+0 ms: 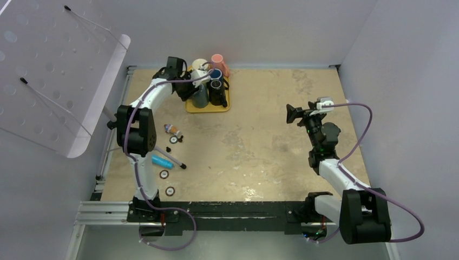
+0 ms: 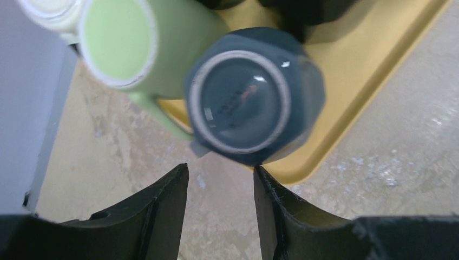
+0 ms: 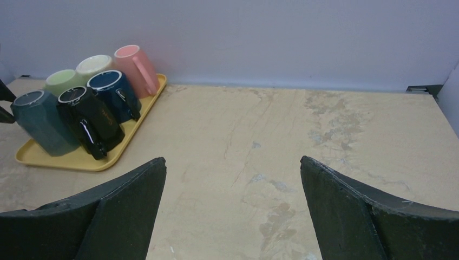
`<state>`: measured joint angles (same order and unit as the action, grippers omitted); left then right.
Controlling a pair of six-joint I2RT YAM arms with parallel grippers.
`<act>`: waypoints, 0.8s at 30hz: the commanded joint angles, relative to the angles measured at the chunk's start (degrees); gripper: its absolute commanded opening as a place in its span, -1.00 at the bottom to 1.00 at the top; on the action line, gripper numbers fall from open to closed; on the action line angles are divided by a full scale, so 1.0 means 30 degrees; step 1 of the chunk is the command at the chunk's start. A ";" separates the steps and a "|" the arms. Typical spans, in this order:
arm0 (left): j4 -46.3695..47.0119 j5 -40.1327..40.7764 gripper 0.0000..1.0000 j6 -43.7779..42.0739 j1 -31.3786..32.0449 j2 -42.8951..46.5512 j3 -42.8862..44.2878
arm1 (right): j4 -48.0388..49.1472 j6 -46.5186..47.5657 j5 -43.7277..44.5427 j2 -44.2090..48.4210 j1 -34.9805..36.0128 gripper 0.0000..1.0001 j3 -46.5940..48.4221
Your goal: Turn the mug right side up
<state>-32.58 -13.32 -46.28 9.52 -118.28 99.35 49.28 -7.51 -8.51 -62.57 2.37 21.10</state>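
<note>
Several mugs stand base-up on a yellow tray (image 1: 209, 109) at the back left. The nearest to my left gripper is a dark teal faceted mug (image 2: 251, 97), tilted, its ringed base facing the left wrist camera; it also shows as the teal mug (image 3: 40, 123) at the tray's left end. My left gripper (image 2: 221, 168) is open just short of it, bare table between the fingers, the right fingertip (image 2: 261, 174) at the mug's lower edge. A green mug (image 2: 135, 38) leans beside it. My right gripper (image 3: 233, 160) hangs wide open over bare table, far to the right.
A black mug (image 3: 89, 116), a navy mug (image 3: 113, 92), a pink mug (image 3: 136, 65) and a cream mug (image 3: 93, 64) share the tray. Small items lie near the left arm: a blue tube (image 1: 161, 161) and round discs (image 1: 164, 174). A clear perforated panel (image 1: 54, 70) overhangs the left side.
</note>
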 commanded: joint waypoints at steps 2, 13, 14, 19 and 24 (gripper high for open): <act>-0.2005 -0.3560 0.04 -0.1670 0.0240 0.2075 -0.1272 | 0.0532 -0.0080 -0.0439 -0.0282 0.0059 0.97 0.0787; -0.1951 -0.3934 0.29 0.0728 0.0547 0.3337 -0.0269 | 0.0339 -0.0210 -0.0494 -0.0635 0.0061 0.97 0.0964; -0.2219 -0.3407 0.41 0.1622 0.0548 0.2740 0.0876 | 0.0201 -0.0217 -0.0527 -0.0706 0.0063 0.97 0.1052; -0.5358 -0.2288 1.00 0.5046 0.0670 -0.0464 0.5805 | -0.0185 -0.0292 -0.0298 -0.0742 0.0060 0.97 0.1228; -0.4602 0.0210 1.00 0.6403 0.1138 -0.1498 0.6064 | -0.0194 -0.0296 -0.0105 -0.0746 0.0077 0.97 0.1227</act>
<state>-44.62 -18.90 -33.50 11.64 -119.46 115.94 47.64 -7.88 -8.73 -64.97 2.37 22.52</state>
